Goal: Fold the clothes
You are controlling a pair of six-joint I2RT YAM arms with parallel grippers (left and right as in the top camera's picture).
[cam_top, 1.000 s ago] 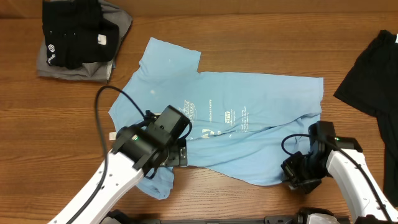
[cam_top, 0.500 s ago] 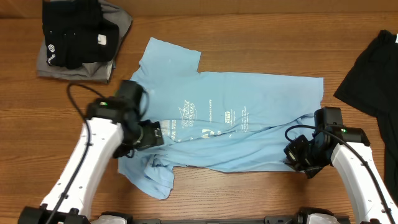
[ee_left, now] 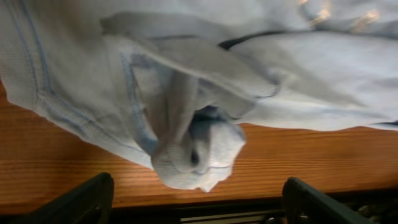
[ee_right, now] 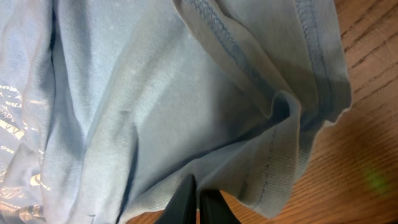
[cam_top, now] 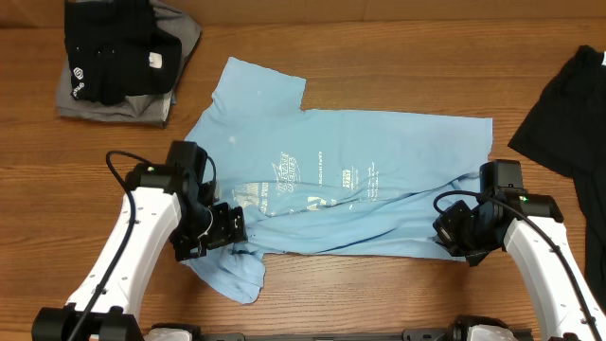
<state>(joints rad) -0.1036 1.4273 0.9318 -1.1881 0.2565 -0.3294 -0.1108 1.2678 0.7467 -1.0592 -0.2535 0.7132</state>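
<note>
T-shirt (cam_top: 379, 180) lies print up across the middle of the tabletop (cam_top: 379, 76), collar end to the left, hem end to the right. Its lower edge sagged toward the bottom of the frame a second ago and now runs higher and straighter, so a long lower flap is being turned in: first lengthwise fold started, not finished, by my read. Right arm (cam_top: 540, 256) has shifted up from the lower right and sits at the shirt's lower-right corner, jaws pressed together and pinching the hem, cloth gathered into them in the wrist view. Left arm (cam_top: 142, 237) has come down at the shirt's left side, wrist bent in over the lower-left sleeve (ee_left: 199, 155). Its jaws are spread wide, and the bunched sleeve lies between them on the wood, not gripped; likely the next thing to grab. Folded black and grey stack (cam_top: 114, 66) upper left and loose black garment (cam_top: 568, 114) at the right edge are unchanged.
</note>
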